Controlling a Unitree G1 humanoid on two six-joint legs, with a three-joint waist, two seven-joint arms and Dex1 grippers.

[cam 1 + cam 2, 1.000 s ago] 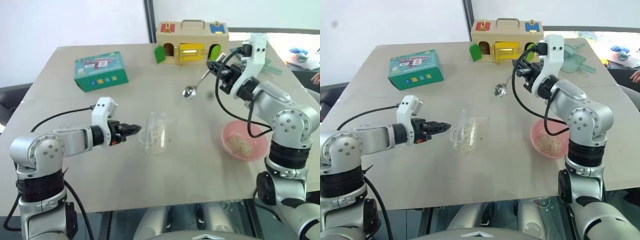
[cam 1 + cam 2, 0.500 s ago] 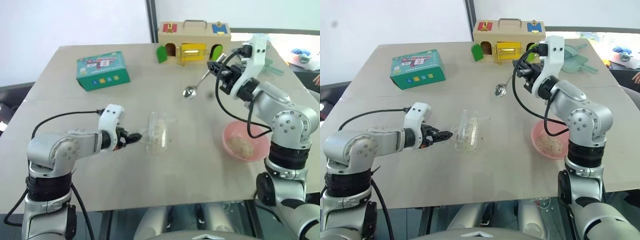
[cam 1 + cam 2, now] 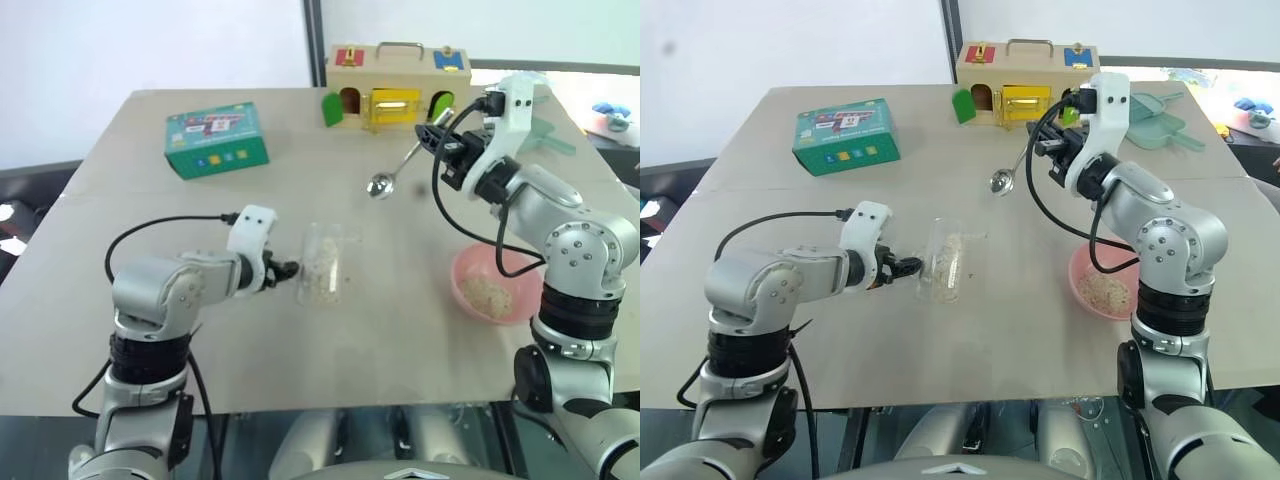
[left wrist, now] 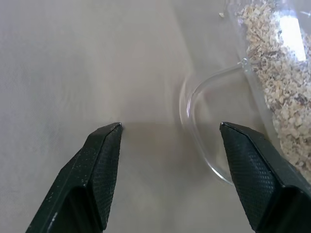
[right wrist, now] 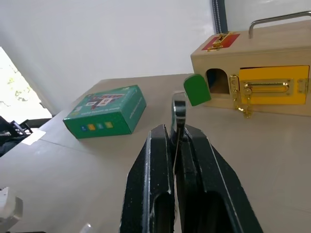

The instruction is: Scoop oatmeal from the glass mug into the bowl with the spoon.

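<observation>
Left gripper [image 4: 167, 138] now closer to glass mug [image 3: 320, 263] than a second ago, fingers apart, mug's thin handle [image 4: 204, 121] between tips, not clamped. Mug lies on its side mid-table [image 3: 150, 200], oatmeal [image 3: 319, 268] inside, some more oatmeal in pink bowl [image 3: 490, 285] near right table edge. Right gripper [image 5: 175, 141] holds same raised pose above table, fingers clamped on spoon [image 3: 392, 170] handle, spoon bowl hanging down-left. Green box [image 3: 216, 140] far left, wooden latch box [image 3: 397, 85] at back.
</observation>
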